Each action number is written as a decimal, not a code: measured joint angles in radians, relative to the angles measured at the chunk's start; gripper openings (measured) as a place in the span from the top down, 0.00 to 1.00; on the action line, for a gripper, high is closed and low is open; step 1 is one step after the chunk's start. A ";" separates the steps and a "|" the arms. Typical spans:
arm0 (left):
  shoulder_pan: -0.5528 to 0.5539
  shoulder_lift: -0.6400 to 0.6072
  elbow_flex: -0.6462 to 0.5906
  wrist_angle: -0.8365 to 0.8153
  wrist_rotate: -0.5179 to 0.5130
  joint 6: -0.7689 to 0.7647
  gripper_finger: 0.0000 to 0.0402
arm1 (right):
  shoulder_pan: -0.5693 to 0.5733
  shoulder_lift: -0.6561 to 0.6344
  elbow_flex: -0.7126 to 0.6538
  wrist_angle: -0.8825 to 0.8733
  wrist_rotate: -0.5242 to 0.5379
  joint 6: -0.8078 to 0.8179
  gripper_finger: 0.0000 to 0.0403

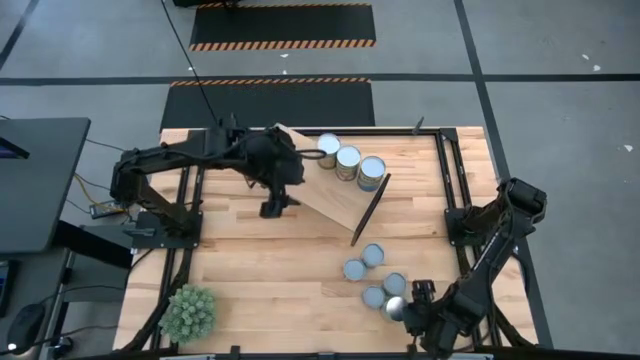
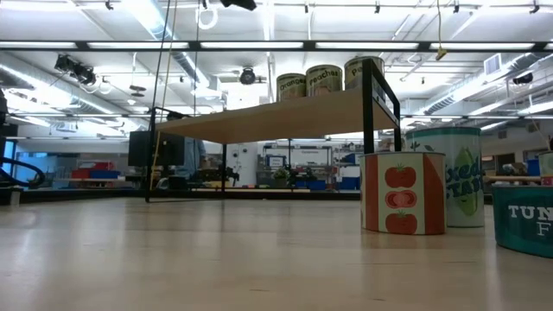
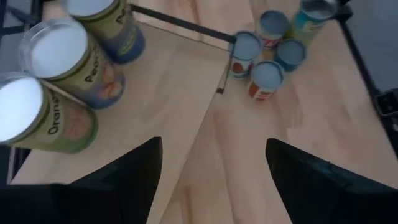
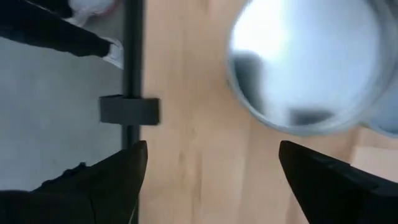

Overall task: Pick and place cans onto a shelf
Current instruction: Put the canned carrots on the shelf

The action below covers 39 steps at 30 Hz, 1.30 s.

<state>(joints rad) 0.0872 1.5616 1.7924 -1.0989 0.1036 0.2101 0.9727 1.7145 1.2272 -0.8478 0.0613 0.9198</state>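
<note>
Hovering low at the bottom right of the high view, the right gripper (image 1: 418, 312) has its fingers spread wide and empty, right beside the silver-topped can (image 1: 394, 308) at the edge of the loose cluster (image 1: 372, 278) of five on the table. In the right wrist view that can (image 4: 308, 62) sits off toward one finger (image 4: 336, 183), not centred in the gap, and that's the worry: close from here, I'd say, and one finger could clip the rim and tip it, or shove it into its neighbours, which stand touching or nearly so. The table's black edge rail (image 4: 132, 74) is also close by, so a knocked can might roll off.

Up at the centre top of the high view, three cans (image 1: 347, 160) already stand in a row on the shelf (image 1: 335, 195), near its far edge. The left gripper (image 1: 272, 205) waits over the shelf's left side, fingers wide, holding nothing. If it swings carelessly it could sweep that row, or nudge the skewed shelf itself.
</note>
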 joint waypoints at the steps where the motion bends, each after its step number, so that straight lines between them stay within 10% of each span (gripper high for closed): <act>1: -0.008 0.000 0.000 0.001 -0.012 -0.015 0.28 | 0.002 0.000 -0.011 0.019 0.009 -0.006 0.09; 29: -0.371 -0.006 0.000 -0.029 -0.101 -0.257 0.28 | -0.257 0.002 -0.073 0.302 0.184 -0.333 0.20; 39: -0.420 0.004 0.000 -0.034 -0.139 -0.304 0.28 | -0.290 0.001 0.005 0.062 0.122 -0.281 0.20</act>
<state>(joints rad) -0.3333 1.5656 1.7924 -1.1332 -0.0356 -0.0942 0.6829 1.7150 1.2324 -0.7859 0.1836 0.6383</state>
